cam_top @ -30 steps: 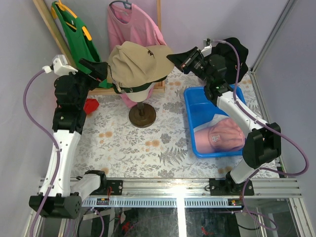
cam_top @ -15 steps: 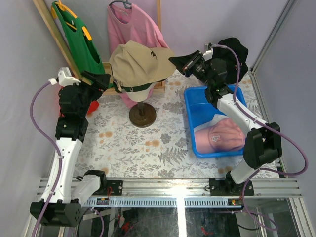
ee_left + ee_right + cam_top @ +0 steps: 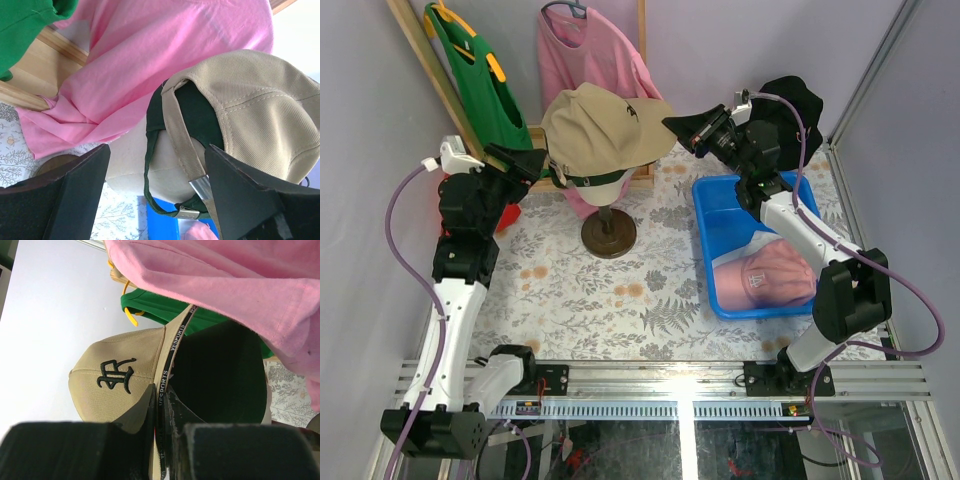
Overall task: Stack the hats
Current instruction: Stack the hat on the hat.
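Observation:
A tan baseball cap (image 3: pixel 595 125) sits over a dark green cap (image 3: pixel 585 182) on the cream mannequin head (image 3: pixel 598 197). My right gripper (image 3: pixel 685 128) is shut on the tan cap's brim (image 3: pixel 172 347), pinching its edge between the fingers. My left gripper (image 3: pixel 535 165) is open at the back of the caps. In the left wrist view its gap (image 3: pixel 157 152) frames the tan strap (image 3: pixel 182 140) and the green strap (image 3: pixel 150 165) without touching them. A pink cap (image 3: pixel 770 275) lies in the blue bin (image 3: pixel 715 200).
A green T-shirt (image 3: pixel 475 70) and a pink T-shirt (image 3: pixel 590 50) hang on a wooden rack behind the head. The head's round stand base (image 3: pixel 608 236) rests on the floral tablecloth. A small red object (image 3: pixel 506 216) lies by the left arm.
My left arm has swung down and right to the back of the caps, and its jaws have narrowed a little. The right gripper keeps its hold on the brim, nearly still.

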{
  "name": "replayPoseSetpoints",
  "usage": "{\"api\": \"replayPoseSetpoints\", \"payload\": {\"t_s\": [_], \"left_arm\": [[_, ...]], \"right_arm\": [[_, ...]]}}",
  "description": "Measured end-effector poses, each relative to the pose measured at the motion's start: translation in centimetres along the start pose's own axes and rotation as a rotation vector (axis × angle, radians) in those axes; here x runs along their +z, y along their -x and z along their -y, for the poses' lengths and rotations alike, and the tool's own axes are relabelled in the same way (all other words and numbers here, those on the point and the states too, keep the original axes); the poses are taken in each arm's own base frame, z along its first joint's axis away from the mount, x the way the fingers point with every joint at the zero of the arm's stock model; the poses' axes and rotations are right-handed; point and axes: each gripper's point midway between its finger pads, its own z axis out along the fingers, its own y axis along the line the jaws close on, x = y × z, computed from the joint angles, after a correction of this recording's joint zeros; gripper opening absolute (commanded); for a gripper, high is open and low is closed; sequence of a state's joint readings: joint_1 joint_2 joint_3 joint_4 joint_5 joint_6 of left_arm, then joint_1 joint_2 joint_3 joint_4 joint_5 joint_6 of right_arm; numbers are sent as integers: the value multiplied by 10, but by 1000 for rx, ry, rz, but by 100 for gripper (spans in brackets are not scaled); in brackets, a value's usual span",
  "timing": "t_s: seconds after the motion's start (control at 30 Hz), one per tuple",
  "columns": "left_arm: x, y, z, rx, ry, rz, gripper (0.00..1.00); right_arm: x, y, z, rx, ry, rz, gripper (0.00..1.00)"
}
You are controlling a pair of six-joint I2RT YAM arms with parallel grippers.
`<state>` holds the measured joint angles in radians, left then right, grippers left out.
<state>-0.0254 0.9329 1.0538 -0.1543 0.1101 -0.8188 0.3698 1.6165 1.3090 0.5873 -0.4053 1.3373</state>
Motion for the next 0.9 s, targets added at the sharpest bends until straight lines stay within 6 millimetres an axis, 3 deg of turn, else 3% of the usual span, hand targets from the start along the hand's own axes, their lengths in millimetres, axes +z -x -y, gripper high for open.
{"api": "replayPoseSetpoints", "payload": {"t_s": [0.53,0.9], "left_arm": [[21,-8,-5,-27,22,-51,60],[45,0,-3,-23,45,-60,52]], "right_arm": [[-8,-4,12,81,-34,16,0],[-23,-12,-5,85,-77,86,0]]}}
